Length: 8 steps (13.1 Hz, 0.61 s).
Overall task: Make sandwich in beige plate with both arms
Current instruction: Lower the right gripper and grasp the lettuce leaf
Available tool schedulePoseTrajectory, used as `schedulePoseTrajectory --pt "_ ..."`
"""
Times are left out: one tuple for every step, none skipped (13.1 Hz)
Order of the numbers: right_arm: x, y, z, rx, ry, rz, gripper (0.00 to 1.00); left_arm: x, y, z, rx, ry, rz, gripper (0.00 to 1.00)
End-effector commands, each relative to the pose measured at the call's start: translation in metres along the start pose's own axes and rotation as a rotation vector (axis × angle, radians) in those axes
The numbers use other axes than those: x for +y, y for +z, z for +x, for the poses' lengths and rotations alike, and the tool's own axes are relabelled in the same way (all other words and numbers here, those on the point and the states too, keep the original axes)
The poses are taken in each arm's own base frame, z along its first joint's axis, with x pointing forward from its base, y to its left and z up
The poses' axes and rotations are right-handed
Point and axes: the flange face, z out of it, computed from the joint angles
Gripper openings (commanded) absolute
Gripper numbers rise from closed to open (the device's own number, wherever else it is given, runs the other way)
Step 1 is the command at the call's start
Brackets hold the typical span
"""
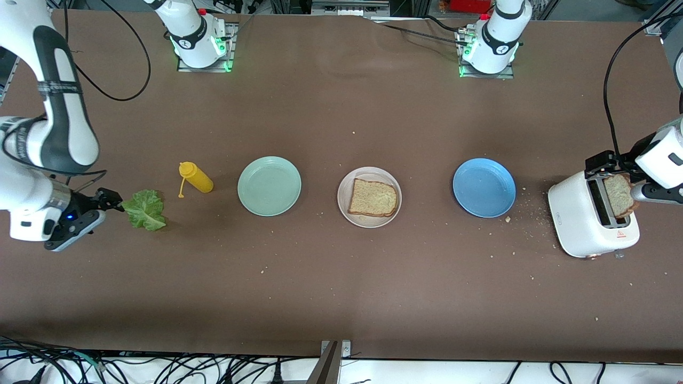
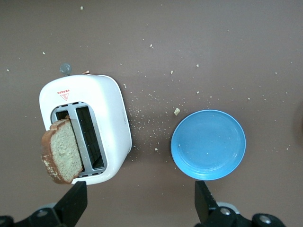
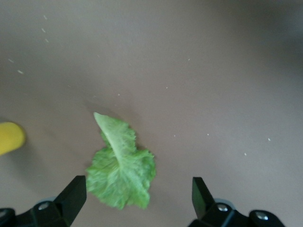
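Observation:
The beige plate [image 1: 342, 196] sits mid-table with one slice of brown toast [image 1: 373, 198] lying on it. A second toast slice [image 1: 619, 194] stands in a slot of the white toaster [image 1: 587, 224]; it also shows in the left wrist view [image 2: 61, 149]. My left gripper [image 1: 624, 178] hangs open and empty above the toaster [image 2: 106, 118], its fingers [image 2: 75, 201] apart. The green lettuce leaf [image 1: 145, 209] lies on the table. My right gripper [image 1: 106, 201] is open and empty high above the table, beside the leaf; the leaf [image 3: 120, 170] shows near one of its fingers [image 3: 73, 196].
A mint-green plate [image 1: 269, 186] and a yellow squeeze bottle [image 1: 196, 177] lie between the lettuce and the beige plate. A blue plate [image 1: 484, 187] lies between the beige plate and the toaster, also in the left wrist view [image 2: 208, 144]. Crumbs are scattered round the toaster.

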Motion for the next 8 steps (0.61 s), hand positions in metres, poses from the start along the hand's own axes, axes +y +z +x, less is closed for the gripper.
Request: schedulePoseTrajectory --pt "-0.035 0.022 -0.023 -0.002 -0.125 -0.012 0.99 -0.004 -0.007 -0.002 0.009 0.003 -0.024 1.00" --pt "-0.046 0.034 -0.026 -0.010 -0.154 0.002 0.99 -0.004 -0.007 -0.002 0.009 0.000 -0.024 1.00" --pt "-0.056 0.043 -0.031 0.003 -0.172 -0.013 0.99 -0.002 -0.005 -0.001 0.008 0.000 -0.025 1.00" --pt "-0.065 0.051 -0.034 0.016 -0.215 -0.030 0.99 0.000 -0.004 0.000 0.006 -0.003 -0.024 1.00" --pt "-0.068 0.056 -0.035 0.032 -0.255 -0.054 0.99 -0.001 -0.004 0.000 0.006 -0.007 -0.026 1.00" --pt "-0.067 0.059 -0.033 0.051 -0.272 -0.082 0.99 -0.005 -0.003 0.000 0.006 -0.013 -0.026 1.00" --pt "-0.066 0.062 -0.034 0.061 -0.289 -0.100 0.99 -0.003 -0.003 0.001 0.010 -0.012 -0.025 1.00" --pt "-0.064 0.076 -0.036 0.066 -0.299 -0.108 0.99 -0.004 -0.004 0.002 0.021 -0.013 -0.022 1.00"
